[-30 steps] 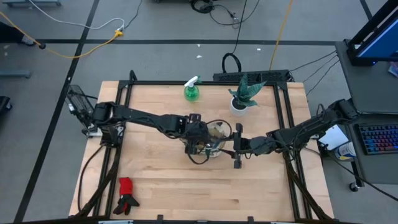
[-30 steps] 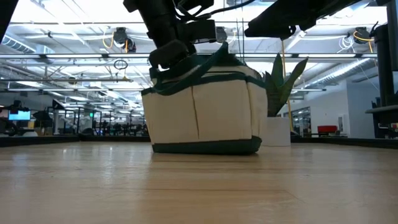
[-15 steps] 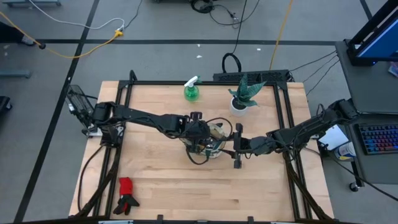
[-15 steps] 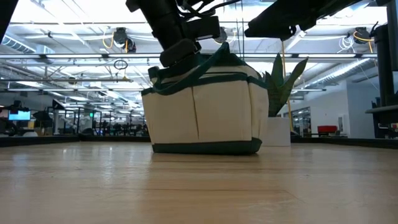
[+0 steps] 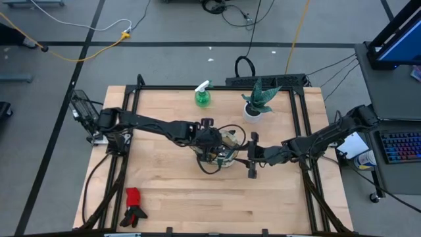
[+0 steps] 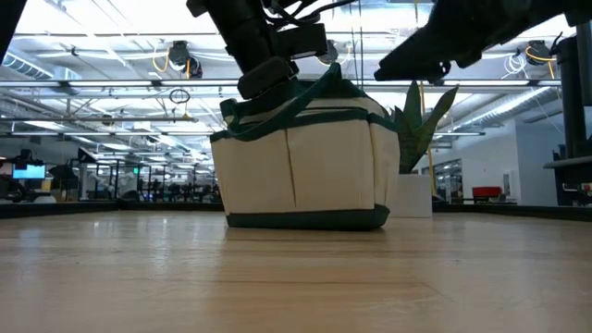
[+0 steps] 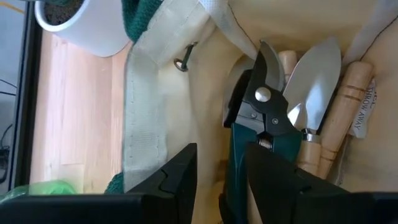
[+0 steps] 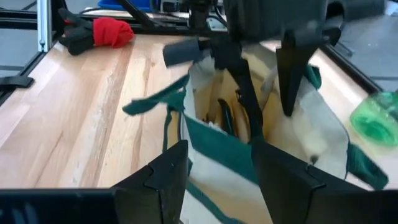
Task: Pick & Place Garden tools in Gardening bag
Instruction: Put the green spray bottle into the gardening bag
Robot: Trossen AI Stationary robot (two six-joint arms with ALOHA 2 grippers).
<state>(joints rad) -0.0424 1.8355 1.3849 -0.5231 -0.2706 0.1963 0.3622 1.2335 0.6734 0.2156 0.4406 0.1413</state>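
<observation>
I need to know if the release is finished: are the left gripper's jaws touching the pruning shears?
Cannot tell. In the left wrist view the left gripper sits at the pruning shears handle inside the gardening bag, but neither contact nor gap shows plainly.

A robotics lab in a big open industrial hall

A wooden table (image 5: 164, 178) with a black metal frame (image 5: 306, 105) stands on grey concrete floor (image 5: 164, 26) crossed by loose cables (image 5: 92, 49); beyond it run exposed ceiling pipes (image 6: 111, 85), strip lights and rows of workstations (a keyboard (image 5: 400, 146) sits beside the table).
</observation>
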